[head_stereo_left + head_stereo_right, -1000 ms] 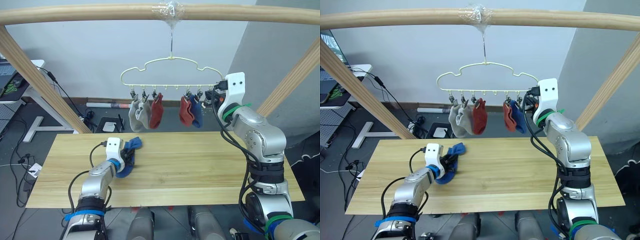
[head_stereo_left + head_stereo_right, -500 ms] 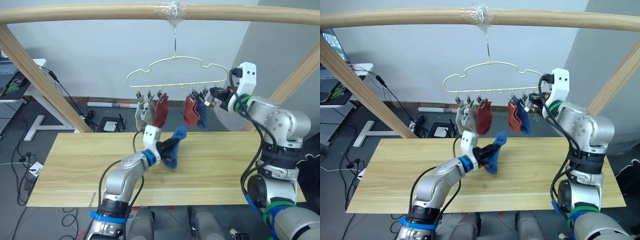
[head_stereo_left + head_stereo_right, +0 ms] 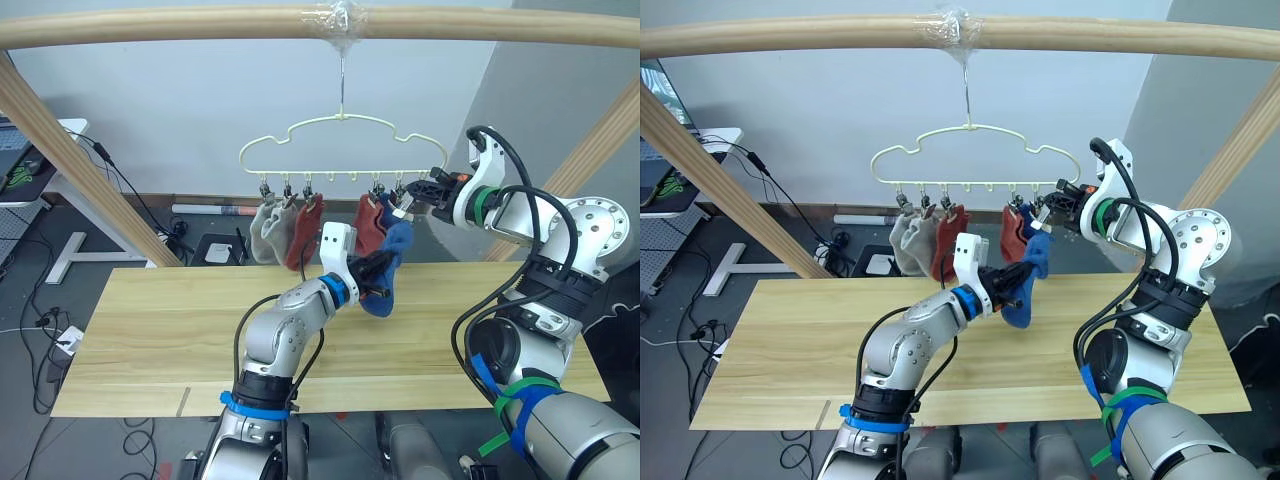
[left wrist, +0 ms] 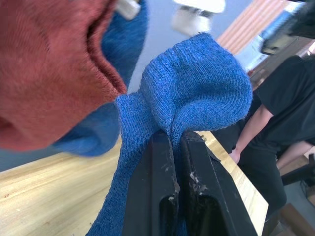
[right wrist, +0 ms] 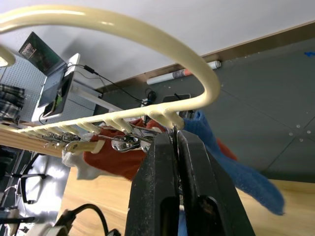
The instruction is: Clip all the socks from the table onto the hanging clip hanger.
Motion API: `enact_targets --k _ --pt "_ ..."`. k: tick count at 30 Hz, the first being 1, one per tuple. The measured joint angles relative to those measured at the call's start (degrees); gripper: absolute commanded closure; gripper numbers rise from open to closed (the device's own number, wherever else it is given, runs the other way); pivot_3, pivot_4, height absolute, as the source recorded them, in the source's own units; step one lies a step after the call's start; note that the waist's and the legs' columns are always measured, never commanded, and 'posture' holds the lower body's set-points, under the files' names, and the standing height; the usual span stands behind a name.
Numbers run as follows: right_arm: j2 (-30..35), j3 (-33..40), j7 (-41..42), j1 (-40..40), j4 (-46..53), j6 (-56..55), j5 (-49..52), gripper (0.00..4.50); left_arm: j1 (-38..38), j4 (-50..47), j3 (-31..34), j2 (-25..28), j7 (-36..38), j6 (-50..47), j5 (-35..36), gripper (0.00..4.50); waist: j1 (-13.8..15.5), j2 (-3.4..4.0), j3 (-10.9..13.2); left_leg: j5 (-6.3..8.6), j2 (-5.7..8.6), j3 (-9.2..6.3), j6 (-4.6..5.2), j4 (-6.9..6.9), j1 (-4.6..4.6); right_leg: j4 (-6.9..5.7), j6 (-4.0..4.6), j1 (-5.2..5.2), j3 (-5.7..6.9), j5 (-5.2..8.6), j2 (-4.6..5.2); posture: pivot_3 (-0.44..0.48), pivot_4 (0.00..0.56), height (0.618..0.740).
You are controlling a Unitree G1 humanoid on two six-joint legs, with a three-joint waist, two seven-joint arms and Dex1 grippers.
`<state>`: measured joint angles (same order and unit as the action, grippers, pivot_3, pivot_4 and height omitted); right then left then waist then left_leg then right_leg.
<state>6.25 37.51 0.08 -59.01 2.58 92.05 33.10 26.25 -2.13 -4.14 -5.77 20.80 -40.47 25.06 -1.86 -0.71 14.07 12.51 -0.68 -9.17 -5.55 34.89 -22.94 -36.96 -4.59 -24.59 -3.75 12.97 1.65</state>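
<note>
The pale yellow clip hanger (image 3: 345, 119) hangs from the pole above the table (image 3: 150, 330). On its clips hang two grey socks (image 3: 265, 228), a rust red sock (image 3: 303, 232), another red sock (image 3: 366, 226) and a blue sock (image 3: 386, 212). My left gripper (image 3: 376, 271) is shut on a second blue sock (image 3: 387, 287), holding it up just below the hanger's right end; its fingers (image 4: 162, 162) pinch the sock's cuff (image 4: 197, 93). My right gripper (image 3: 408, 198) is shut on the clip at the hanger's right end, with its fingers (image 5: 157, 162) under the curved wire (image 5: 123, 24).
A round wooden pole (image 3: 200, 25) spans overhead, with slanted poles at the left (image 3: 90, 170) and right (image 3: 590, 150). A person in black (image 4: 280, 113) stands off to the right of the table. A desk with cables (image 3: 70, 200) sits at the back left.
My left arm has lifted the blue sock off the table and carried it up and right to the hanger's right end. My right gripper has turned at the end clip. The hanger swayed.
</note>
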Motion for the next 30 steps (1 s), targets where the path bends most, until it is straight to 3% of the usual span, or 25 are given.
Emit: enact_targets --k 15,18,19,29,30 --pt "0.21 0.65 -5.2 0.21 -0.01 0.0 6.0 4.5 1.22 0.51 0.65 -0.2 -0.11 1.07 1.56 4.47 -0.07 0.0 0.0 0.0 0.0 0.0 0.0 -0.01 -0.02 0.02 0.01 -0.01 0.0 0.01 0.0 0.019 0.236 0.74" --pt "0.25 0.78 -6.26 0.45 -0.23 0.0 7.69 3.79 2.04 0.56 0.63 -0.45 -0.13 1.18 1.63 4.5 -0.09 0.0 0.0 0.0 0.0 0.01 0.0 -0.02 -0.02 0.03 0.01 -0.01 -0.01 0.01 0.0 0.016 0.236 0.74" --pt "0.44 1.01 -6.52 0.45 -0.59 0.0 8.57 3.29 2.04 0.56 0.61 -0.45 -0.12 1.18 1.66 4.5 -0.14 0.0 0.01 0.0 0.0 0.01 0.0 -0.02 -0.02 0.03 0.01 -0.02 -0.01 0.01 0.0 0.016 0.236 0.74" --pt "4.59 1.46 -6.7 0.43 -2.77 0.0 11.57 0.12 2.05 0.54 -0.13 -0.58 0.51 0.5 2.24 4.5 -0.2 0.01 0.01 0.0 0.0 0.01 0.0 -0.02 -0.04 0.03 0.01 -0.04 -0.01 0.02 0.0 0.008 0.229 0.74" --pt "5.29 1.3 -6.54 0.42 -2.83 0.0 11.92 0.05 2.08 0.55 -0.11 -0.7 0.54 0.08 2.64 4.5 -0.2 0.02 0.01 0.0 0.0 0.01 0.0 -0.02 -0.05 0.03 0.01 -0.04 -0.01 0.02 -0.01 0.008 0.229 0.74"
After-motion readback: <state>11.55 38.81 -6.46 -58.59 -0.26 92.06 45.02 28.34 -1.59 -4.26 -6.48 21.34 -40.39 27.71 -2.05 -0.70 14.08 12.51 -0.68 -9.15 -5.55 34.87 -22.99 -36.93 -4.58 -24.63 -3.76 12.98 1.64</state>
